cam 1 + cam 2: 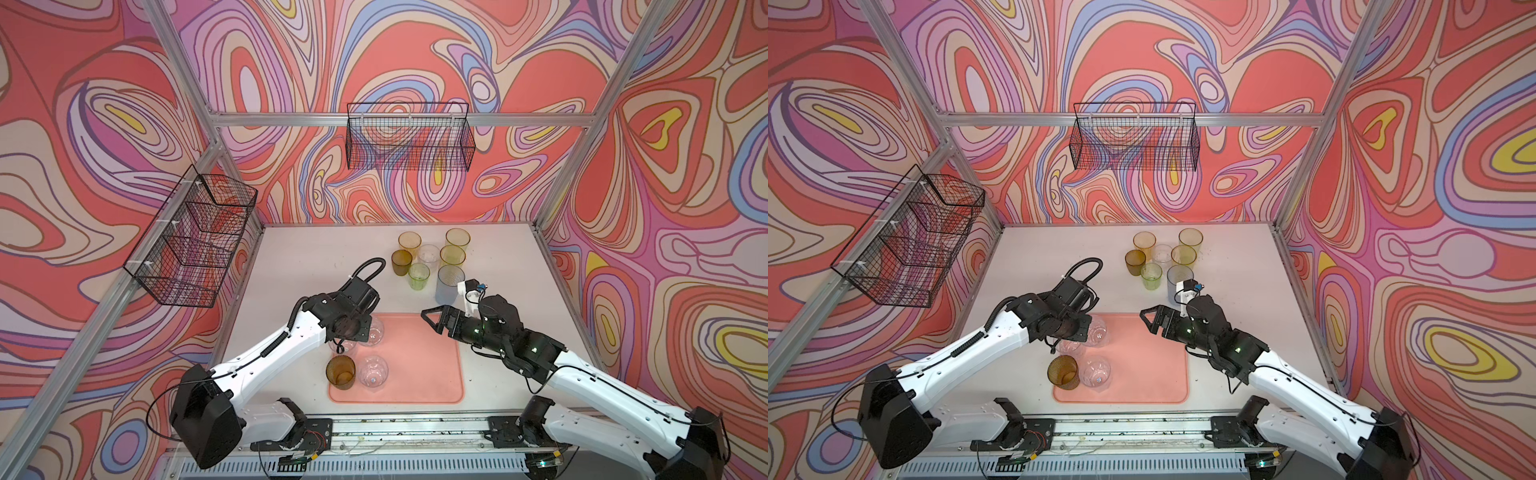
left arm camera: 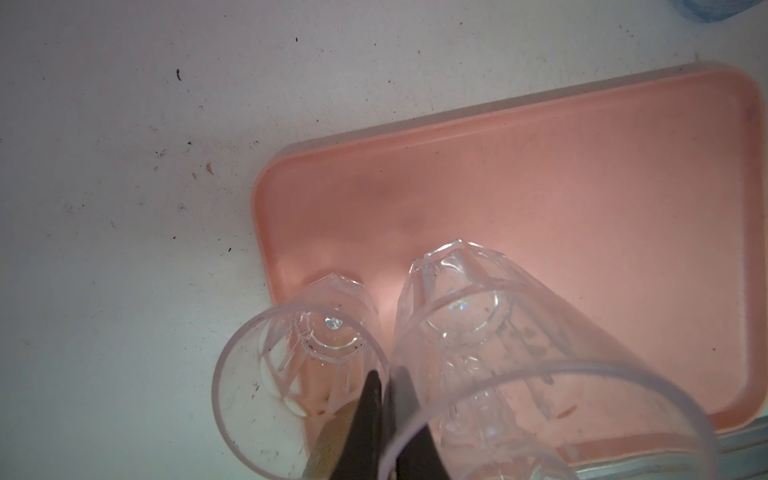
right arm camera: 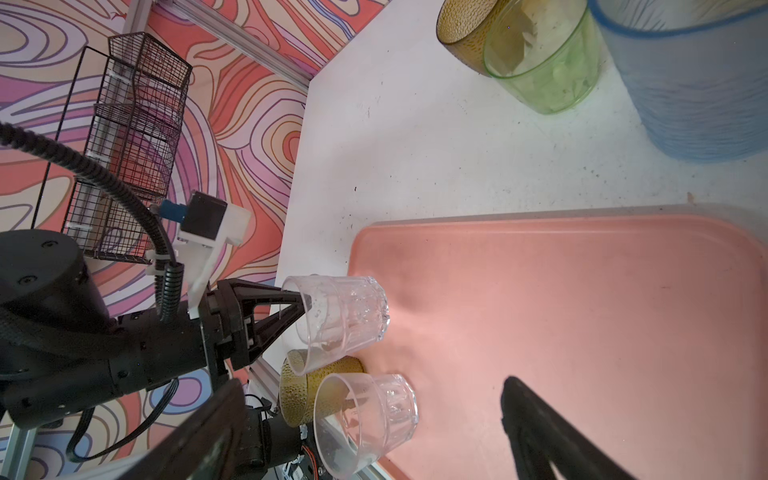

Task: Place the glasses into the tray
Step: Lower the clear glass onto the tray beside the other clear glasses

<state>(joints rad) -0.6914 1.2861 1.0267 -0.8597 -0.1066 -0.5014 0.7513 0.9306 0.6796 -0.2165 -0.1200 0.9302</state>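
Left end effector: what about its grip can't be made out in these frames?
Left wrist view: the left end effector is shut where the rims of the smaller-looking clear glass and the bigger-looking clear glass meet; which wall it pinches is unclear.
Both top views: its wrist covers the grip.
Same view as the first: the frame edge cuts off the bigger one's rim.

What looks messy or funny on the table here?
Nothing looks broken or spilled. But the clear glass beside the pinched glass has brown specks on it, and dark crumbs dot the white table.
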